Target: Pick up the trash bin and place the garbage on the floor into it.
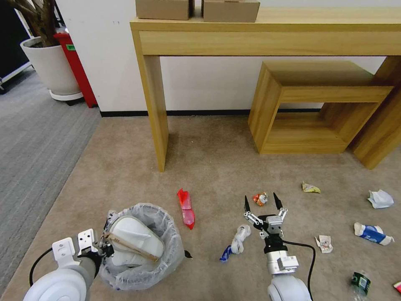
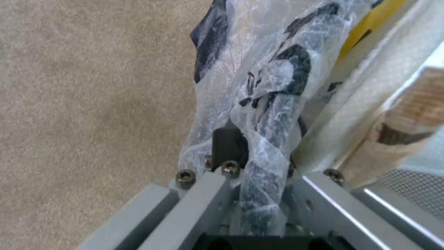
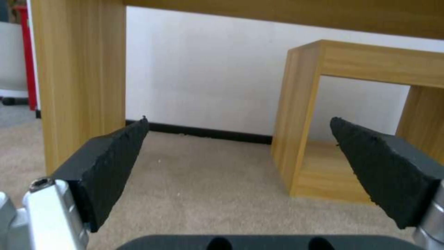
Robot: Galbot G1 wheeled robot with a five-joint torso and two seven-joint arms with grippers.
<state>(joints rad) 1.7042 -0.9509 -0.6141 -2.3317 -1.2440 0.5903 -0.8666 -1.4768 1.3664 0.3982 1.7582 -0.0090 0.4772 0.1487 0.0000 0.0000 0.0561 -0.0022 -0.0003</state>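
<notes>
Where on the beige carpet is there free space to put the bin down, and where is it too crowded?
Bare carpet lies between the tall table leg and the low wooden shelf, above the red wrapper. Another free strip runs left of the trash bin, which the left gripper holds, toward the grey carpet. It is crowded around the open right gripper and rightward, where litter is scattered.

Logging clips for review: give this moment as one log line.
left hand: shut on bin rim | bin: slipper, stick inside | right hand: open, above carpet by small red wrapper
</notes>
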